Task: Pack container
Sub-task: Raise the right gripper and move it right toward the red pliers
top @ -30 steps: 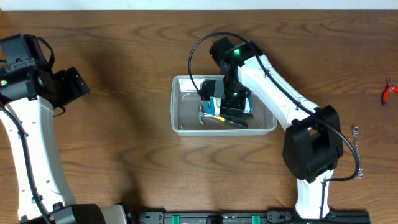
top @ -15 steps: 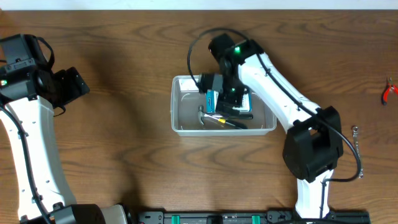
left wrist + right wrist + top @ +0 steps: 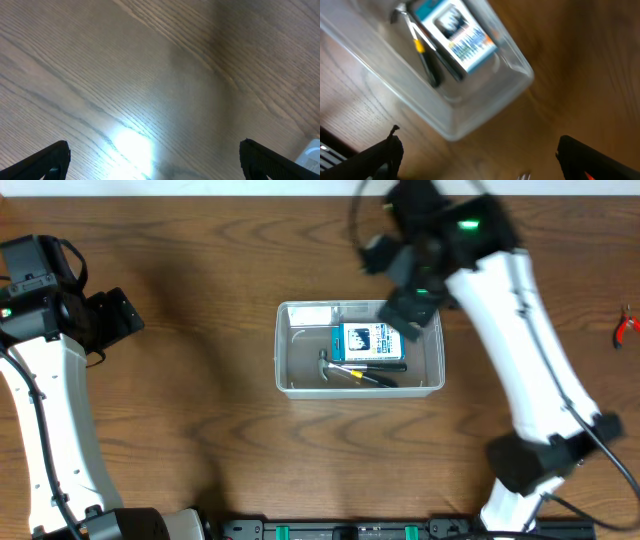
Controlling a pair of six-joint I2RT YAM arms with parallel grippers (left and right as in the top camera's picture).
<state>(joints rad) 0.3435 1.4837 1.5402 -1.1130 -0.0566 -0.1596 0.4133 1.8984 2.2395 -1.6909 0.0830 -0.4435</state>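
The clear plastic container (image 3: pixel 290 345) sits mid-table; it also shows in the right wrist view (image 3: pixel 470 120). Inside lie a blue-and-white box (image 3: pixel 365 340) and dark-handled hand tools with a yellow mark (image 3: pixel 350 372), seen too in the right wrist view as the box (image 3: pixel 457 30) and tools (image 3: pixel 427 62). My right gripper (image 3: pixel 405 280) is open and empty, raised above the container's far right corner; its fingers spread wide in the right wrist view (image 3: pixel 480 152). My left gripper (image 3: pixel 155 157) is open and empty over bare wood at the far left.
Red-handled pliers (image 3: pixel 626 326) lie at the right edge of the table. A small metal tool (image 3: pixel 572 392) lies under the right arm, hidden in the overhead view. A corner of the container shows at the left wrist view's lower right (image 3: pixel 312 152).
My right gripper let go of the blue-and-white box inside the container, lifted out and swung up and to the right. The left arm has not moved.
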